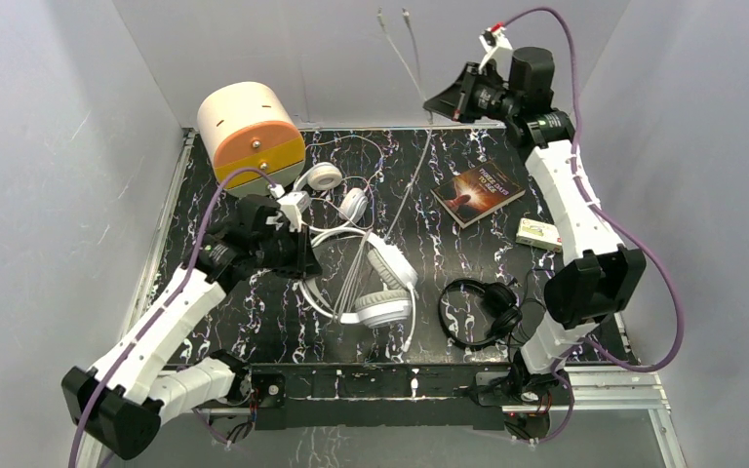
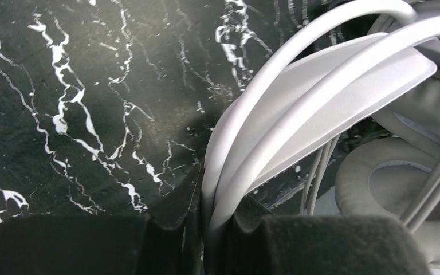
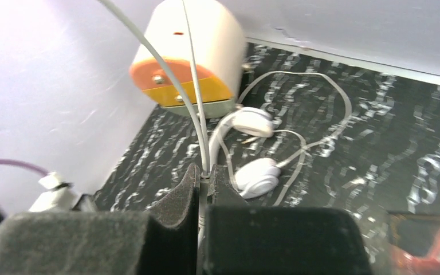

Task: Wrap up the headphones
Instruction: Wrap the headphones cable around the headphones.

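The big white over-ear headphones (image 1: 387, 290) are held up above the table's middle. My left gripper (image 1: 297, 255) is shut on their white headband (image 2: 321, 86), which runs between the jaws of that gripper (image 2: 216, 197); a grey ear pad (image 2: 389, 183) shows to the right. My right gripper (image 1: 439, 102) is raised at the back, shut on a thin white cord (image 1: 412, 185) that slants down toward the big pair. In the right wrist view the cord (image 3: 197, 97) rises out of the shut gripper (image 3: 206, 172). The slimmer white pair (image 1: 336, 190) lies behind. The black pair (image 1: 478, 312) lies front right.
A white drum with an orange and yellow face (image 1: 252, 132) stands at the back left corner. A dark book (image 1: 478, 192) and a small box (image 1: 538, 232) lie on the right. White walls close in the black marbled table (image 1: 254, 322) on three sides.
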`<action>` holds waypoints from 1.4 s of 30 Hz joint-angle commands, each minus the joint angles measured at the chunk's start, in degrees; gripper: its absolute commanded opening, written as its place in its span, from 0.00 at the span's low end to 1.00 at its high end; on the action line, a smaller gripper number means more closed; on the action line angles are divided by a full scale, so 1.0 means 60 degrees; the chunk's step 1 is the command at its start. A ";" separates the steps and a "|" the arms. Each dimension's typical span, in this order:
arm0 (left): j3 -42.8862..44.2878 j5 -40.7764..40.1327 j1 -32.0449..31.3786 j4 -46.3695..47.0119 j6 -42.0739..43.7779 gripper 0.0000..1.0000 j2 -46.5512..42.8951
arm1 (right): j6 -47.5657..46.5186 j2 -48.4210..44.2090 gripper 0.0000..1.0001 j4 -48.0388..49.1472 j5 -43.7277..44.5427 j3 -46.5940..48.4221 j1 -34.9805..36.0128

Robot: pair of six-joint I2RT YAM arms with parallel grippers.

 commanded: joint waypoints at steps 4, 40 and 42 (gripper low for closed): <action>-0.0064 -0.1502 -0.0464 0.0140 -0.0619 0.00 0.1148 | 0.0861 0.0265 0.00 0.1022 -0.1642 0.1569 0.0965; 0.1776 -0.1209 0.0456 0.2720 -0.3518 0.00 0.3390 | -0.2919 -0.3055 0.00 0.3668 -0.4787 -0.5009 0.5991; 0.2100 -0.1381 0.0456 0.2591 -0.3618 0.00 0.3223 | -0.3396 -0.2891 0.00 0.3215 -0.4577 -0.5116 0.6218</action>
